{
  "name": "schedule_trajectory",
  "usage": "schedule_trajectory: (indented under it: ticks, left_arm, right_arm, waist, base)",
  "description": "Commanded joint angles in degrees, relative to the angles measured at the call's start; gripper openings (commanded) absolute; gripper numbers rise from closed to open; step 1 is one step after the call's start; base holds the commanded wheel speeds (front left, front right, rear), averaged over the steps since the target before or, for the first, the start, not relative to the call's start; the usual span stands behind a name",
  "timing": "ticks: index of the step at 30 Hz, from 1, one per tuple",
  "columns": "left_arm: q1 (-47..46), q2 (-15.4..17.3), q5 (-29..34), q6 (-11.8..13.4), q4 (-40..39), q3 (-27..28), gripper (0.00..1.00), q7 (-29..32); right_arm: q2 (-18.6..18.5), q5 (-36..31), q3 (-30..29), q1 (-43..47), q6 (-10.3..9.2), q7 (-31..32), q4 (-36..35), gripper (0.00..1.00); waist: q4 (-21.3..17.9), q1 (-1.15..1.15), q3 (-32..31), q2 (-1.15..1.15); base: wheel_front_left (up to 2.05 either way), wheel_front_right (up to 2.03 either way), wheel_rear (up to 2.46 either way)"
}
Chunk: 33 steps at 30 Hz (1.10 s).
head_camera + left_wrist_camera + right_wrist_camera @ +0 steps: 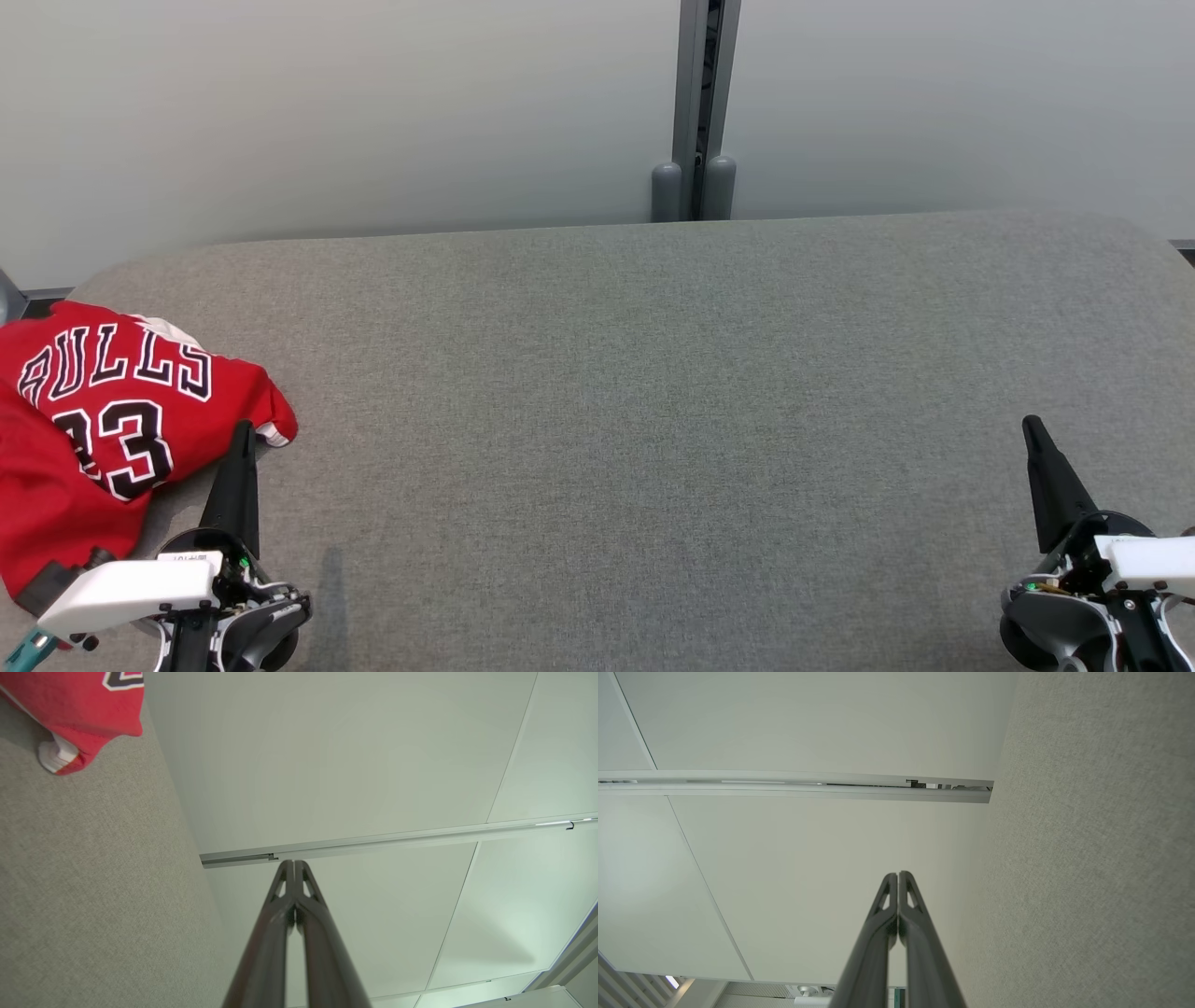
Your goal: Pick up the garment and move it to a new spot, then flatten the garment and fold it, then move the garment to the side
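Head view: jersey (pixel 112 411) lettering, BULLS 23.

The jaws, pressed together, point at a pale wall (pixel 808 868) beside the grey fabric table (pixel 1092 858).

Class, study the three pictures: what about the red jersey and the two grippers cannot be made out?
Head view: the jersey runs off the left edge, so its full shape is unknown.
Head view: the left gripper and its arm cover the jersey's near corner.
Left wrist view: the top edge cuts the jersey's lettering.
Head view: the bottom edge cuts off the right gripper at its base.
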Motion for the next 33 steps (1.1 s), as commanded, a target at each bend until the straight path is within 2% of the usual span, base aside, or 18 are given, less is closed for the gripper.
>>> schedule_trajectory:
  ticks: [1, 25, 26, 33]
  left_arm:
    - [-0.64, 0.31, -0.03, -0.21, -0.13, 0.21, 0.00, 0.13]
    - [-0.64, 0.31, -0.02, -0.21, -0.13, 0.21, 0.00, 0.13]
    - [0.08, -0.03, 0.00, 0.01, 0.17, -0.02, 1.00, -0.03]
    - [1.82, -0.69, 0.42, 0.02, 2.23, -0.54, 1.00, -1.05]
  right_arm:
    - [-0.50, 0.10, -0.02, 0.58, 0.03, 0.13, -0.17, 0.00]
    - [-0.50, 0.10, 0.00, 0.58, 0.03, 0.14, -0.17, 0.00]
    - [0.07, -0.01, -0.01, 0.02, 0.00, -0.01, 0.14, 1.00]
    - [0.79, -0.60, 0.54, 1.28, -0.07, -0.63, 1.39, 1.00]
  waist:
    - [0.00, 0.00, 0.00, 0.00]
    - [0.00, 0.00, 0.00, 0.00]
    - [0.00, 0.00, 0.00, 0.00]
    - [-0.01, 0.00, 0.06, 0.00]
  base:
    - [0.00, 0.00, 0.00]
    - [0.00, 0.00, 0.00]
    - [0.00, 0.00, 0.00]
    - [0.00, 0.00, 0.00]
